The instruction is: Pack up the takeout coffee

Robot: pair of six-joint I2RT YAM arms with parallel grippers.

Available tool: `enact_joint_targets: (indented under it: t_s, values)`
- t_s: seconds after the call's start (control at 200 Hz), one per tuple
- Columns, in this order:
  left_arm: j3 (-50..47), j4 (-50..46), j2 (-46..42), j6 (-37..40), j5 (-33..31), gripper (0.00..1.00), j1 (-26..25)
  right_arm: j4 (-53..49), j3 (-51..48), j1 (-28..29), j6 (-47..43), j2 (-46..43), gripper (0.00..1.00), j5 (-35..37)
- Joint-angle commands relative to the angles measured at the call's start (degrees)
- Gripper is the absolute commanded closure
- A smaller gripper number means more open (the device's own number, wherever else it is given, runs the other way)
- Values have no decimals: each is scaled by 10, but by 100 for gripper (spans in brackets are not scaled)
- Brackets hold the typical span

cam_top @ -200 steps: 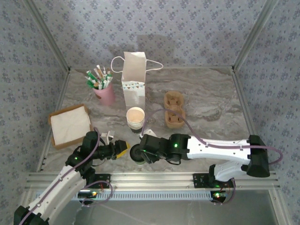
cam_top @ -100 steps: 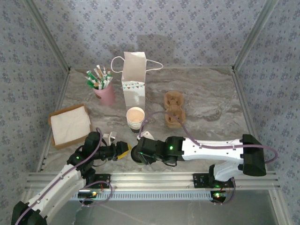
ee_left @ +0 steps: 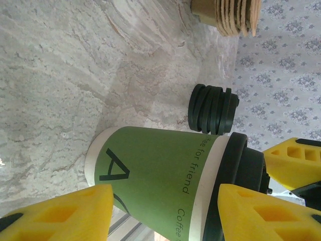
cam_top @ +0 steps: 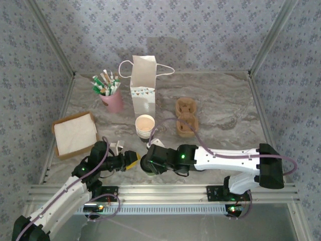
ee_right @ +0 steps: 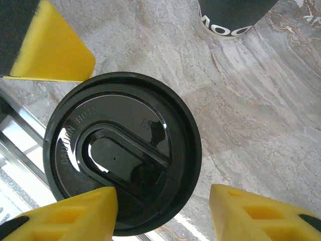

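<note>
Takeout coffee (ee_left: 160, 165): one green paper cup with a black lid (ee_right: 123, 150) seated on it. It stands low and centre in the overhead view, at the near edge of the table (cam_top: 225, 110).
Long axis: upright on the table. The left wrist view is rolled, so there the cup runs across the frame, base to the left and lid to the right.
Right gripper (ee_right: 163, 193): directly above the lid, fingers spread and holding nothing. In its wrist view the lid sits off toward the lower left, partly under one pad.
Left gripper (ee_left: 163, 193): just beside the cup on its left in the overhead view, fingers apart and not pinching anything. Its jaws are spread along the cup's height, not across its width.
Nearer arm: both are close, but the right one is already over the cup.
Coming move, as a judgement: a side grasp by the left gripper would call for a roll of the wrist, and a grasp from above by the right gripper would call for a shift toward the lid's centre.
Paper bag (cam_top: 143, 88): one, upright, up-frame from the cup past the cup stack.
Counts: one lidded cup, one stack of spare cups (cam_top: 145, 125), one pile of loose lids (ee_left: 211, 108), one stack of pulp carriers (cam_top: 186, 119), one pink cup of sachets (cam_top: 112, 100), one napkin tray (cam_top: 75, 134).
</note>
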Motion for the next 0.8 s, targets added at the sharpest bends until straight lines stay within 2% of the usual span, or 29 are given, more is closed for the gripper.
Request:
enact_joint_targets:
  t_s: [0.0,0.395,0.794]
  values:
    - [-1,2,-10,-3,3,43,-6,-35,14,2,-17,1,43,19]
    - [-2,6,-7,-4,1,43,-8,6,-18,19,-10,-15,33,22]
    - [0,14,7,-1,-2,43,-11,-7,-10,23,-13,-3,31,40]
